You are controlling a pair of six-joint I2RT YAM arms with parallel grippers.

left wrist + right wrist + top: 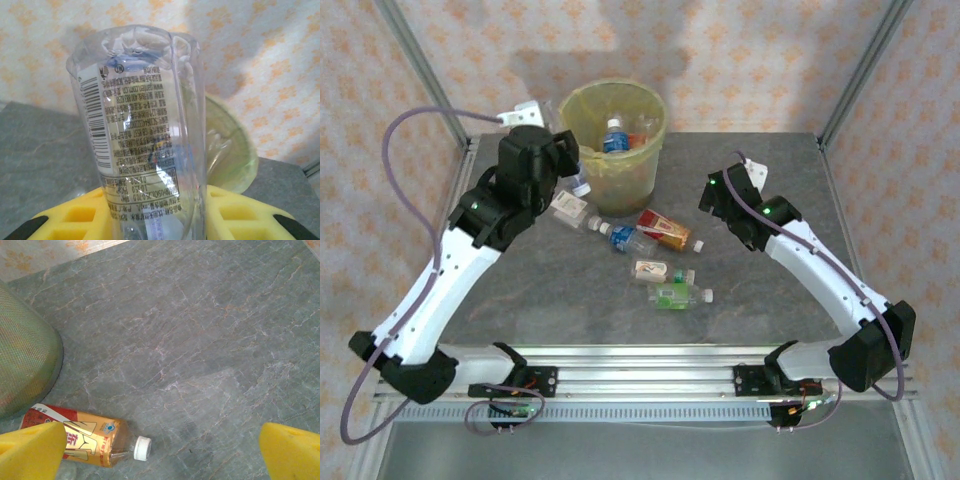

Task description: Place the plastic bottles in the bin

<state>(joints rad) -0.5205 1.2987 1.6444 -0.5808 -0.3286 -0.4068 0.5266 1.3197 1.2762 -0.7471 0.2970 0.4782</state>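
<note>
Clear printed bottle (140,130) clamped between yellow pads (75,215) of left end effector (160,220), raised near left side of bin (620,170). Right end effector (160,455) spread wide, grasping nothing, over worktop (210,340) beside red-label bottle (85,435) lying flat. Green-label bottle (675,295) and white-label bottle (655,270) loose, well short of bin. Blue-label bottle (614,138) inside bin.

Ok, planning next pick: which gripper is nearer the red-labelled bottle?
Right: right gripper hovers by the red-labelled bottle; left gripper holds a clear bottle beside the bin.
</note>
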